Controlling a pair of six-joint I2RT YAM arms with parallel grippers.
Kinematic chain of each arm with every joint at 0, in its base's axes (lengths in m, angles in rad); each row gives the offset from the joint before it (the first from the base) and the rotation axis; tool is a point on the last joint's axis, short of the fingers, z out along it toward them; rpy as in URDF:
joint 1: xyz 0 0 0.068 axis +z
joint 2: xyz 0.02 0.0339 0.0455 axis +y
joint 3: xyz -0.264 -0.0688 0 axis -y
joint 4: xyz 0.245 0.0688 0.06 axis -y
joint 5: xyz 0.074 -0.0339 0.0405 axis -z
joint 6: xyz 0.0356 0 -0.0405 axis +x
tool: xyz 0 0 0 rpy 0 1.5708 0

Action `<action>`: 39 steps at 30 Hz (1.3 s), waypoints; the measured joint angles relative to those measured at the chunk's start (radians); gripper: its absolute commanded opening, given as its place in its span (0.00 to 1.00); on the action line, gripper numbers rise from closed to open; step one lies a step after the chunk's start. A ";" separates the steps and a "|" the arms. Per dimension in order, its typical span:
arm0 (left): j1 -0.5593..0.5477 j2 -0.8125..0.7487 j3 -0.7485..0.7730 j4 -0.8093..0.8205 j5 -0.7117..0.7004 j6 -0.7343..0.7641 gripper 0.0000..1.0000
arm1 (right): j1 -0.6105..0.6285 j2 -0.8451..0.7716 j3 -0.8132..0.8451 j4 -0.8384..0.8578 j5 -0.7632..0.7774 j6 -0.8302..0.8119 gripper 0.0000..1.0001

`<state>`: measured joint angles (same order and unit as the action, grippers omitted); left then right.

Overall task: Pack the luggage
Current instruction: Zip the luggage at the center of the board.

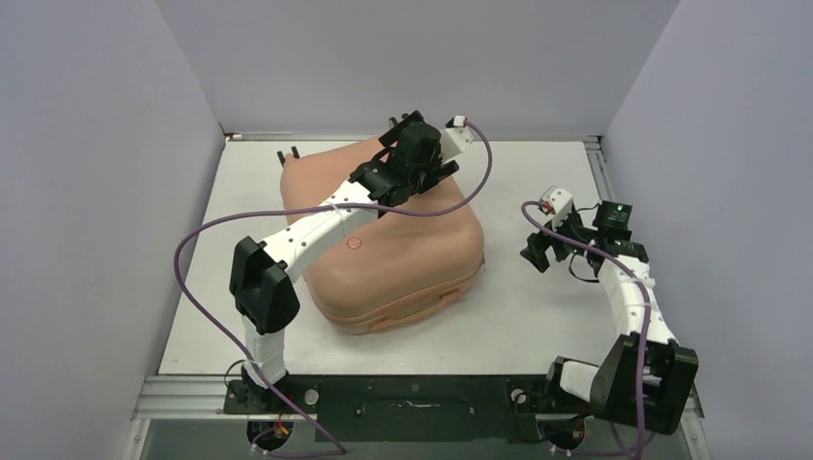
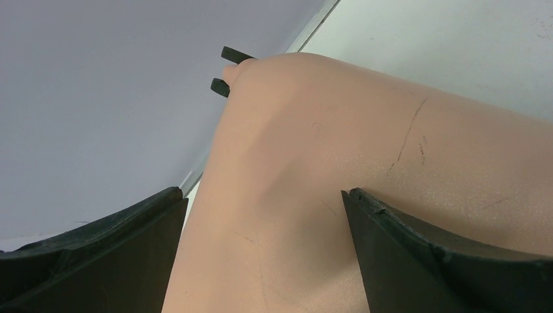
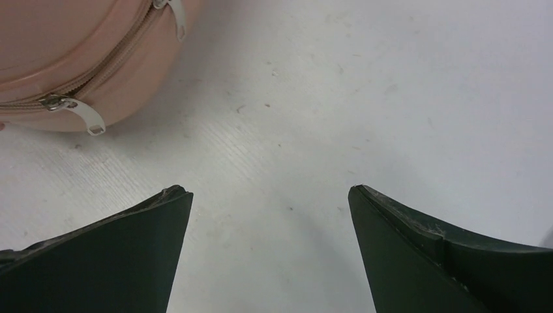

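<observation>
The salmon-pink luggage [image 1: 403,259] lies flat on the white table [image 1: 537,316] with its two shells together, and a small round dot [image 1: 352,243] shows on its top shell. My left gripper [image 1: 393,172] is open and empty just over the far part of the top shell. In the left wrist view the shell [image 2: 365,150] fills the gap between my fingers, with my gripper [image 2: 264,202] close above it. My right gripper [image 1: 539,251] is open and empty, low over bare table to the right of the luggage. In the right wrist view, the luggage corner [image 3: 78,52] lies to the upper left of the gripper [image 3: 269,192].
Two black caster wheels [image 2: 231,55] stick out at the luggage's far-left corner, near the back wall. Two metal zipper pulls [image 3: 88,117] hang from the seam on the side facing my right gripper. Grey walls enclose the table on the left, back and right.
</observation>
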<state>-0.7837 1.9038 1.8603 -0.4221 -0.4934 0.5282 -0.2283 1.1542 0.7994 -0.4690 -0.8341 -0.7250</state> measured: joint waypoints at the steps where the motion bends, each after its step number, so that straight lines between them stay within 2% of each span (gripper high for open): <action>1: 0.000 0.000 0.000 0.000 0.000 0.000 0.96 | 0.000 0.024 0.008 0.004 -0.037 -0.016 0.88; 5: 0.000 0.000 0.000 0.000 0.002 -0.004 0.96 | 0.004 0.136 0.006 0.013 -0.166 -0.076 0.85; 13: -0.016 0.000 0.000 0.001 0.011 -0.016 0.96 | 0.117 0.136 -0.065 0.056 -0.335 -0.117 0.79; 18: -0.035 0.000 0.002 0.002 0.020 -0.017 0.96 | 0.176 0.200 -0.058 0.057 -0.367 -0.138 0.77; 23: -0.049 0.000 0.003 0.001 0.027 -0.019 0.96 | 0.200 0.251 -0.059 0.121 -0.348 -0.086 0.73; 25: -0.053 0.000 0.003 0.002 0.030 -0.020 0.96 | 0.204 0.251 -0.060 0.161 -0.346 -0.061 0.65; 26: -0.055 0.000 0.003 0.002 0.030 -0.020 0.96 | 0.204 0.251 -0.060 0.178 -0.346 -0.051 0.58; 28: -0.058 0.000 0.003 0.002 0.030 -0.020 0.96 | 0.204 0.251 -0.059 0.178 -0.352 -0.056 0.38; 29: -0.060 0.000 0.003 0.002 0.030 -0.019 0.96 | 0.204 0.254 -0.057 0.169 -0.357 -0.073 0.34; 33: -0.066 0.000 0.002 0.002 0.034 -0.020 0.96 | 0.204 0.322 0.010 0.019 -0.393 -0.227 0.33; 34: -0.066 0.000 0.002 0.002 0.035 -0.020 0.96 | 0.204 0.349 0.036 -0.044 -0.402 -0.290 0.25; 37: -0.066 -0.005 -0.006 0.008 0.040 -0.020 0.96 | 0.203 0.451 0.140 -0.308 -0.430 -0.584 0.21; 39: -0.066 -0.016 -0.021 0.013 0.048 -0.021 0.96 | 0.201 0.532 0.202 -0.507 -0.450 -0.801 0.21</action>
<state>-0.8501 1.8877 1.8389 -0.4095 -0.4450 0.5072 -0.0269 1.6863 1.0016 -0.9760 -1.2842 -1.5257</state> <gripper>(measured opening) 0.961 0.215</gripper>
